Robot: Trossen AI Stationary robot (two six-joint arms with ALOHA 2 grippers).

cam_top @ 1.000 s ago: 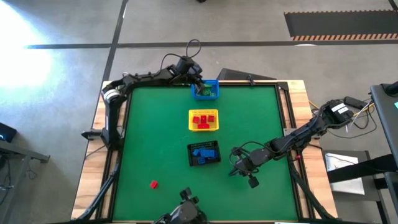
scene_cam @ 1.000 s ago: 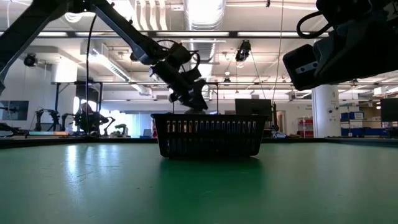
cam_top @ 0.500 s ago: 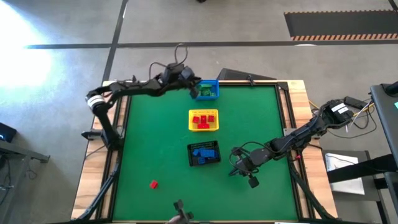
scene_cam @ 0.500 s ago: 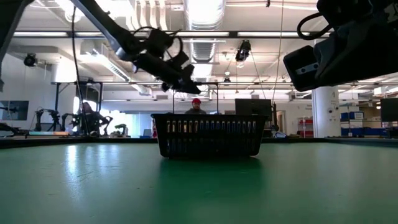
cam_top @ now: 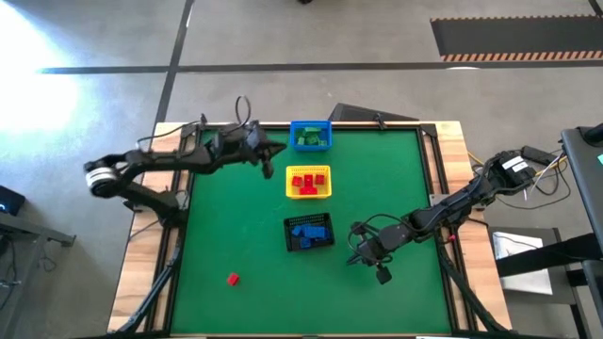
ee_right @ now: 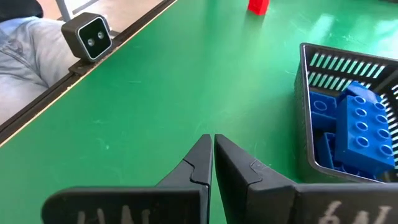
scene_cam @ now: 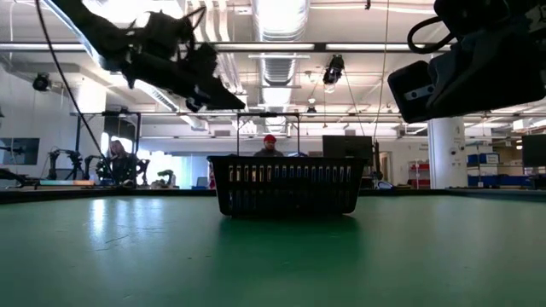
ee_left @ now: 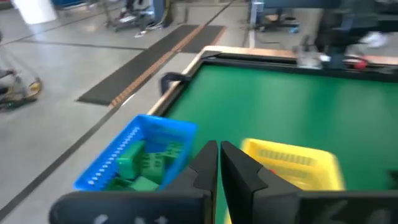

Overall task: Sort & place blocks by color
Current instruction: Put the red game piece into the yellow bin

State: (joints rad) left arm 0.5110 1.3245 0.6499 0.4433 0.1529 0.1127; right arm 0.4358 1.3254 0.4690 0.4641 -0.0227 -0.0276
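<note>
- The left gripper point(cam_top: 271, 156) hangs over the table's upper left part in the high view, just left of the blue basket, its fingers point(ee_left: 208, 163) pressed together with nothing between them.
- A lone red block point(cam_top: 233, 279) lies on the green table point(cam_top: 217, 217) in the lower left of the high view, well apart from all three baskets; it is too small to tell its long axis or which way it points. In the right wrist view the same red block point(ee_right: 258, 5) shows at the top edge.
- The blue basket point(cam_top: 311, 136) sits at the table's upper edge and holds green blocks point(ee_left: 140, 165), heaped at mixed angles.
- Just below it in the high view, the yellow basket point(cam_top: 308, 182) holds red blocks point(cam_top: 307, 180) lying side by side.
- Lower still, the black basket point(cam_top: 309, 233) holds blue blocks point(ee_right: 357, 127), studs up, one long brick running along the basket's length.
- The three baskets form a column down the middle of the high view, each apart from the next.
- The right gripper point(cam_top: 355, 247) hovers just right of the black basket, in the lower right part of the table, fingers point(ee_right: 200, 163) closed on nothing.
</note>
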